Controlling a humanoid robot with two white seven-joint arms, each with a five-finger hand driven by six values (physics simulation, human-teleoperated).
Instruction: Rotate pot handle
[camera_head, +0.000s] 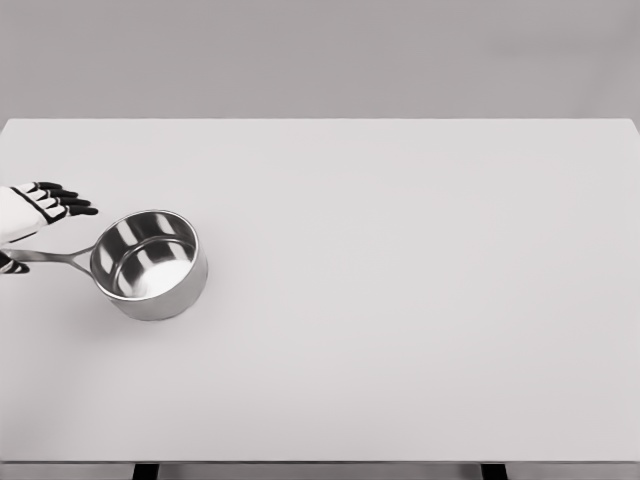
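A shiny steel pot stands upright on the white table at the left. Its thin handle points left toward the picture's edge. My left hand comes in at the left edge, right at the handle's end. Its black-tipped fingers stretch out straight just above the handle, and a dark thumb tip shows just below it. The fingers are not curled round the handle. I cannot tell whether the hand touches it. The right arm is out of view.
The table's left edge lies close to the hand. Its front edge runs along the bottom of the picture, with dark legs showing beneath.
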